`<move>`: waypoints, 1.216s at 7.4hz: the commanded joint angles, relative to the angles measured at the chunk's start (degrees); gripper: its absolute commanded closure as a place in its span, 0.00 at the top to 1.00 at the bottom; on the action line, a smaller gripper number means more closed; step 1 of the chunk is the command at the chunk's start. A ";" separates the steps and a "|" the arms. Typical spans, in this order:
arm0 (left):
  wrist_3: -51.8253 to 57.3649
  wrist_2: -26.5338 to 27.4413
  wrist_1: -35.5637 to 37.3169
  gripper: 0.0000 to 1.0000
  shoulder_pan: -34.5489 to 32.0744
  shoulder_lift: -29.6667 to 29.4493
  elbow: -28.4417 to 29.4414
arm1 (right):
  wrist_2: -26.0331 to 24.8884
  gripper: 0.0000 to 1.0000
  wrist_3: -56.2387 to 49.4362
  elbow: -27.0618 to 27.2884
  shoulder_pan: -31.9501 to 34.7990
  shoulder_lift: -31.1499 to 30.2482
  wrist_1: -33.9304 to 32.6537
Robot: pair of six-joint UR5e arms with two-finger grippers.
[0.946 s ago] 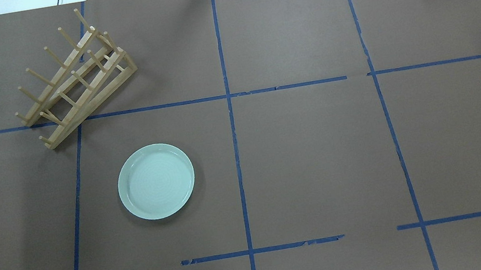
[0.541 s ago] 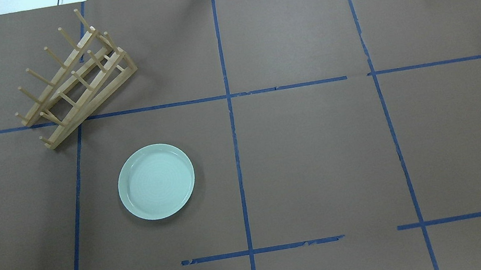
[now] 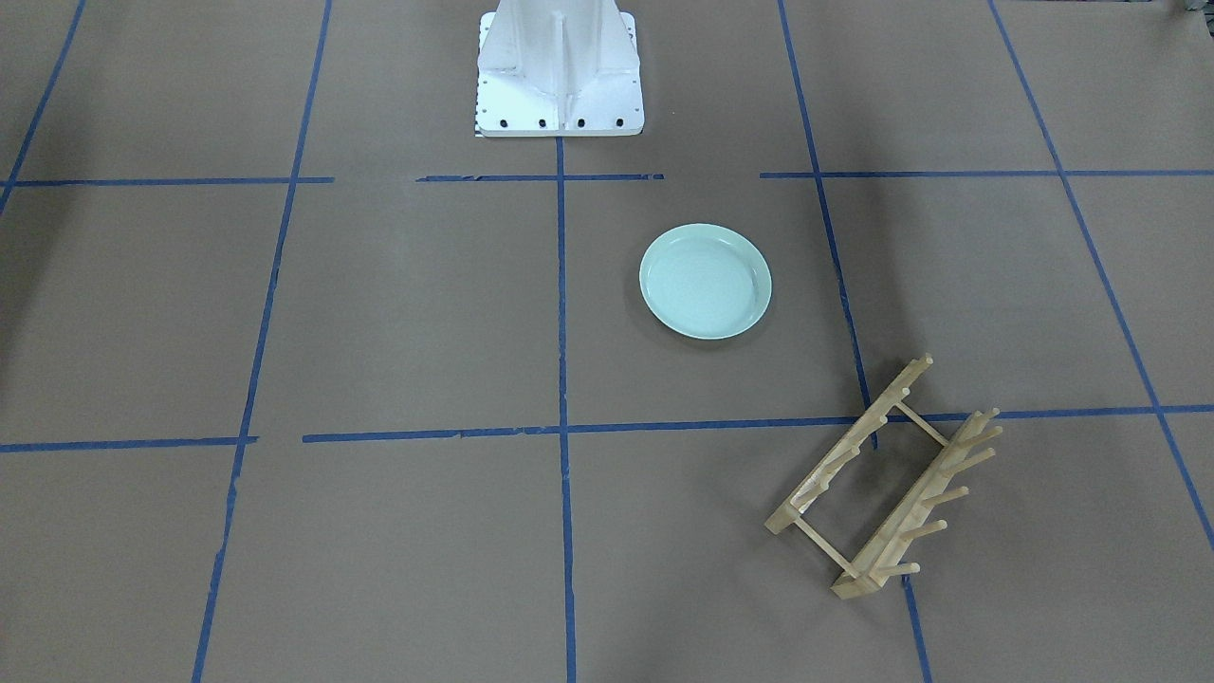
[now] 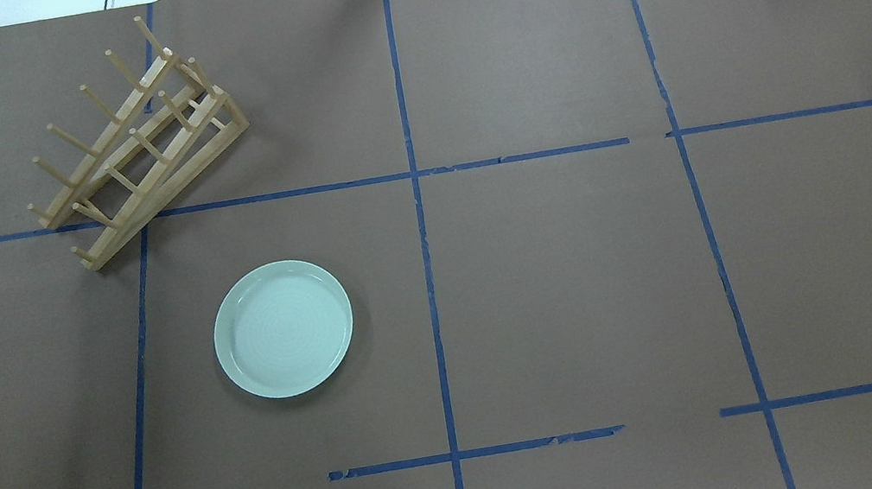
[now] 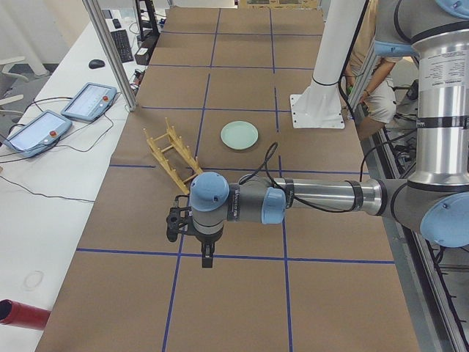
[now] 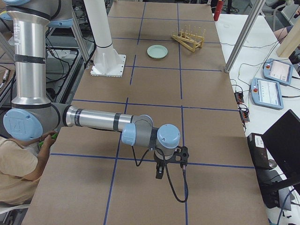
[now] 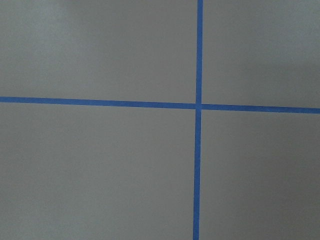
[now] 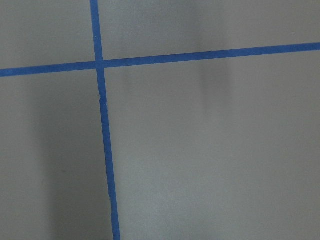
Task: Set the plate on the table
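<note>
The pale mint-green plate (image 4: 283, 328) lies flat and alone on the brown table (image 4: 581, 274), left of the centre tape line; it also shows in the front view (image 3: 705, 281) and both side views (image 5: 239, 135) (image 6: 157, 51). My left gripper (image 5: 207, 258) points down over the table's left end, far from the plate; I cannot tell whether it is open or shut. My right gripper (image 6: 159, 173) points down over the table's right end, equally far away; I cannot tell its state either. Both wrist views show only bare table and blue tape.
A light wooden peg rack (image 4: 136, 143) stands empty at the back left, beyond the plate. A white post's foot (image 3: 560, 71) sits at the table's near middle edge. Tablets (image 5: 62, 117) and cables lie on a side bench. A person (image 6: 18, 173) sits near the post.
</note>
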 commanded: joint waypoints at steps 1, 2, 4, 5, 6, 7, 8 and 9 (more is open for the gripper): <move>0.04 -0.19 1.59 1.00 0.23 0.46 -0.42 | 0.00 1.00 0.00 0.09 0.00 -0.02 0.00; 0.13 -0.11 1.50 1.00 1.10 0.64 -0.43 | 0.00 1.00 0.00 0.00 0.00 -0.02 0.00; 5.71 0.07 1.68 1.00 2.95 0.90 -1.48 | 0.00 1.00 0.00 0.09 0.00 -0.02 0.00; 9.49 0.33 1.59 1.00 2.95 1.68 -1.57 | 0.00 1.00 0.00 0.09 0.00 -0.02 0.00; 9.97 0.16 1.77 1.00 2.87 1.87 -1.40 | 0.00 1.00 0.00 0.09 0.00 -0.02 0.00; 10.06 0.07 2.12 1.00 2.86 1.87 -0.79 | 0.00 1.00 0.00 0.00 0.00 -0.02 0.00; 10.06 0.16 2.21 1.00 2.78 1.69 -0.78 | 0.00 1.00 0.00 0.09 0.00 -0.02 0.00; 10.06 0.16 3.25 1.00 2.78 1.08 -0.61 | 0.00 1.00 0.00 0.09 0.00 -0.02 0.00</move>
